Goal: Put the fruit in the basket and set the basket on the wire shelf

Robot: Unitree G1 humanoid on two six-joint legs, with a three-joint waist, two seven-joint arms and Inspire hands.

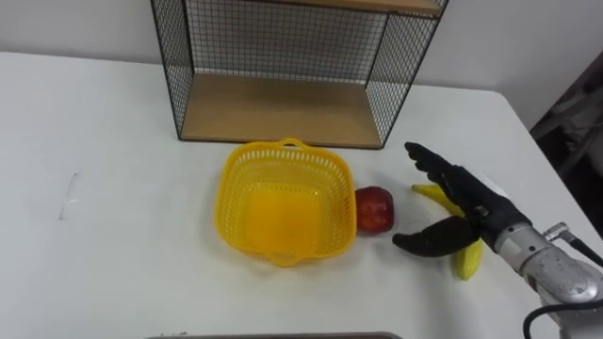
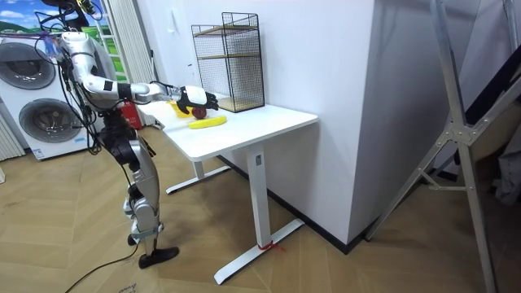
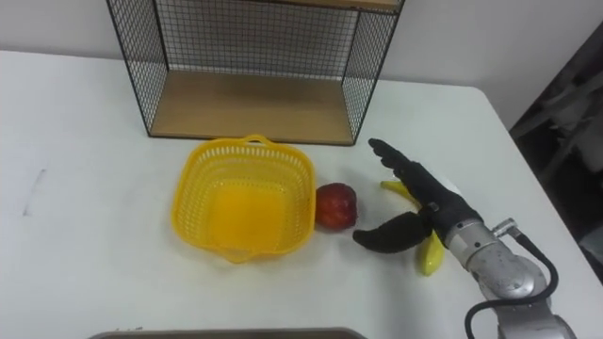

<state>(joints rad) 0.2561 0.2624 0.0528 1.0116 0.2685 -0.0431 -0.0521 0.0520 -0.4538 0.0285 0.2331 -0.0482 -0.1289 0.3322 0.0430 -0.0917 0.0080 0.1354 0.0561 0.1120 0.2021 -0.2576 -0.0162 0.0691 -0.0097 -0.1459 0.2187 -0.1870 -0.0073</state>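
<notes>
A yellow plastic basket stands empty on the white table, in front of the black wire shelf with its wooden floor. A red apple lies against the basket's right side. A yellow banana lies right of the apple, partly under my right hand. That hand hovers open just right of the apple, fingers straight and thumb spread toward it, touching nothing I can see. In the room view the robot stands at the table's long side with the right hand reached out over the fruit.
The white table has free room left of the basket; its right edge runs close past the banana. A faint grey mark lies at the left. Washing machines stand behind the robot in the room view.
</notes>
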